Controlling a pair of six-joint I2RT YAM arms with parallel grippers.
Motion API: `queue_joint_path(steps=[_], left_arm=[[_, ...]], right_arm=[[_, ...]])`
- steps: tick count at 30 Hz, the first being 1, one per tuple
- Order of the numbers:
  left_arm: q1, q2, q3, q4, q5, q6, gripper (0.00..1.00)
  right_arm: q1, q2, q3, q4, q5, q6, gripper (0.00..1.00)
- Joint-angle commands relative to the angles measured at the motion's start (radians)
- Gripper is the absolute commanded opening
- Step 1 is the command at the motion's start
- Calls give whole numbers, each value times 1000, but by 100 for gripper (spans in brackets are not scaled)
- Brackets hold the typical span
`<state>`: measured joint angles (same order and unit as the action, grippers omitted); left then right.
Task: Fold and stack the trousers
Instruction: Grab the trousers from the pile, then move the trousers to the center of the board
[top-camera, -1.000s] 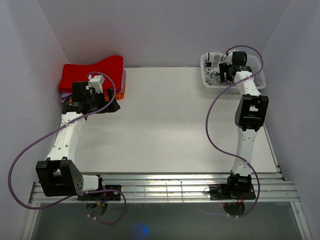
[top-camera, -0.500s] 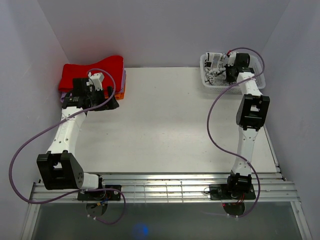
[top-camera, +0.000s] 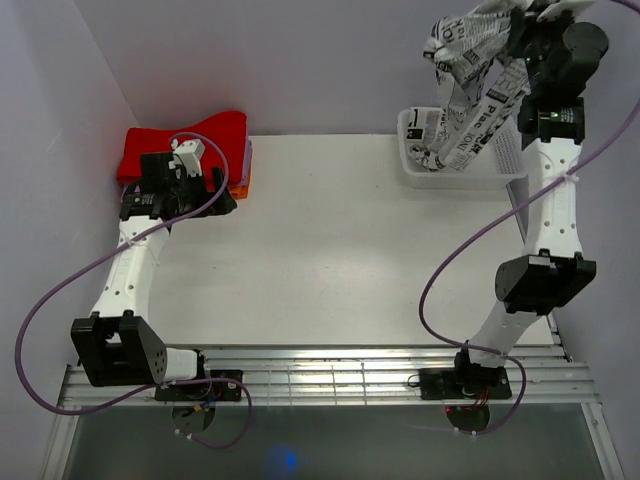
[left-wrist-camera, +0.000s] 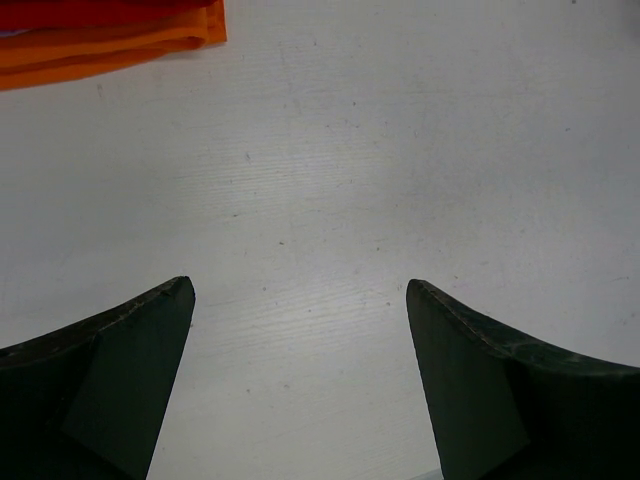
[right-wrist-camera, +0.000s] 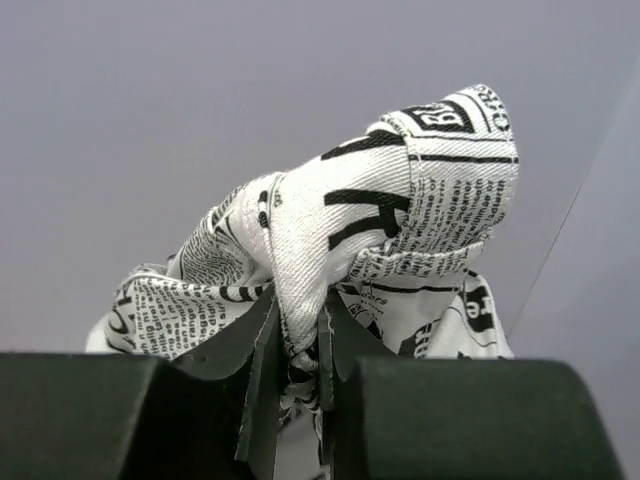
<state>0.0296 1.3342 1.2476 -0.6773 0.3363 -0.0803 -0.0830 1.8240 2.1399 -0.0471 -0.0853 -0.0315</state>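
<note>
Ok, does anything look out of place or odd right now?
Nothing is damaged or spilled. The trousers hang in a twisted bunch from the right pincer, which grips them at a crumpled fold. Their lower end dangles at the basket. The red cloth on top of the left stack lies folded and flat.

Overhead view from near edge, wrist views close — left down onto table (left-wrist-camera: 350, 150), right facing trousers (right-wrist-camera: 400, 200)
</note>
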Motion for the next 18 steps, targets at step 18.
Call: queue_joint_path(steps=[18], left_arm=[[1,-158,-48,88,62,-22,98]], right_arm=[[6,-584,-369,474,-267,433,8]])
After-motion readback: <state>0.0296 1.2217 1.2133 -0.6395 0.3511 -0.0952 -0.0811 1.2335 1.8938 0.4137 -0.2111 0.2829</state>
